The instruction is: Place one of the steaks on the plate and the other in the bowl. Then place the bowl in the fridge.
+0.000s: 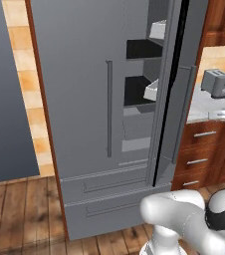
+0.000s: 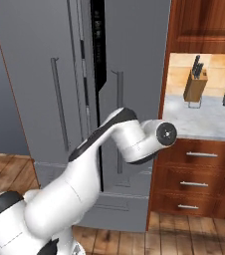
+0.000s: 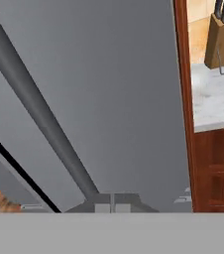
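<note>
A grey counter (image 2: 204, 124) carried a knife block (image 2: 195, 84) and a toaster (image 1: 217, 82); wood floor (image 1: 20, 214) lay below.

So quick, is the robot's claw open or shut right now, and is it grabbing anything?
Gripper: shut, in open air, short of the fridge door and its bar handle. It does not grip the handle.
</note>
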Available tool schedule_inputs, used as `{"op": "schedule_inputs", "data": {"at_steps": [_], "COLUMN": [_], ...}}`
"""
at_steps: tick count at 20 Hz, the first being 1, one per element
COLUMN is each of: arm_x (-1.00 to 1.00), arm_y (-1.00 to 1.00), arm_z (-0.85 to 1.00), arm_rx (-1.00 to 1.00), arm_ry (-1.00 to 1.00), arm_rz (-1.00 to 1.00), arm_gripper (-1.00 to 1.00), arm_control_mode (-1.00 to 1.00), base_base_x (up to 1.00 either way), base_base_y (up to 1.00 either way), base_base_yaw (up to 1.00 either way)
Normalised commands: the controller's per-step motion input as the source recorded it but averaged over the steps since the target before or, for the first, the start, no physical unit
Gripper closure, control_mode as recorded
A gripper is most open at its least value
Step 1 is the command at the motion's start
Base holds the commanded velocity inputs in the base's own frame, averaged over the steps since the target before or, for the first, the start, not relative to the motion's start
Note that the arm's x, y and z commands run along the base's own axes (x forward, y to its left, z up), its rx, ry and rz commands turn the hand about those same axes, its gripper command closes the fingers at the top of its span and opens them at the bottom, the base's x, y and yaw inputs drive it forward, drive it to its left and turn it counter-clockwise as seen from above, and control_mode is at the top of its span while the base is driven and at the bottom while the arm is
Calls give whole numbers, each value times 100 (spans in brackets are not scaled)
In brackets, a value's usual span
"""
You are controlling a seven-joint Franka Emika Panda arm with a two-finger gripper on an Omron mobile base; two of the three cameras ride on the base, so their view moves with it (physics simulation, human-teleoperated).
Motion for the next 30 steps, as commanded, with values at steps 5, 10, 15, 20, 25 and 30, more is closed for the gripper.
{"op": "schedule_inputs", "data": {"at_steps": [5,10,15,20,25,30], "arm_x": [-80,-47,-8,13,12,74], "arm_y": [87,96,100,100,92,64], "arm_z": [19,16,0,-1,-16,-4], "arm_rx": [-33,-53,-50,-39,-18,-23], "arm_ry": [3,17,38,18,8,32], "arm_rz": [-5,-19,-24,-23,-1,-1], "arm_gripper": [-100,-100,-100,-100,-100,-100], "arm_control_mode": [-100,-100,-100,-100,-100,-100], "base_base_x": [0,0,0,0,0,0], "base_base_y": [0,0,0,0,0,0], "base_base_yaw": [0,0,0,0,0,0]}}
